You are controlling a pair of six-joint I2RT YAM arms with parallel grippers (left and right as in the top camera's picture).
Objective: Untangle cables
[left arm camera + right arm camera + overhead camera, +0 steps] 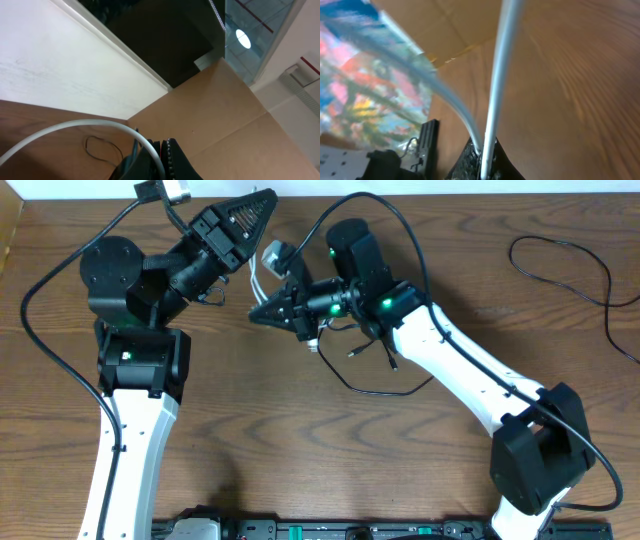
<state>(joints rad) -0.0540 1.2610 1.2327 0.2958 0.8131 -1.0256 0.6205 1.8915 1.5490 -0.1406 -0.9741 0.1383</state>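
Wood-grain table (300, 440); we see left gripper (155, 157), right gripper (485, 162) both pinching smooth white cable (500, 75); thin black cable (380, 393) looped.

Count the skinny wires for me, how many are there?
3. The white cable is pinched by the left gripper and right gripper. One black cable loops at the table's far right; a second black cable lies under the right arm. Parts may be hidden.

overhead: white cable (256, 277) mostly hidden behind right gripper (256, 313) | black cable (606, 272) cut by right edge | right wrist: white cable blurred
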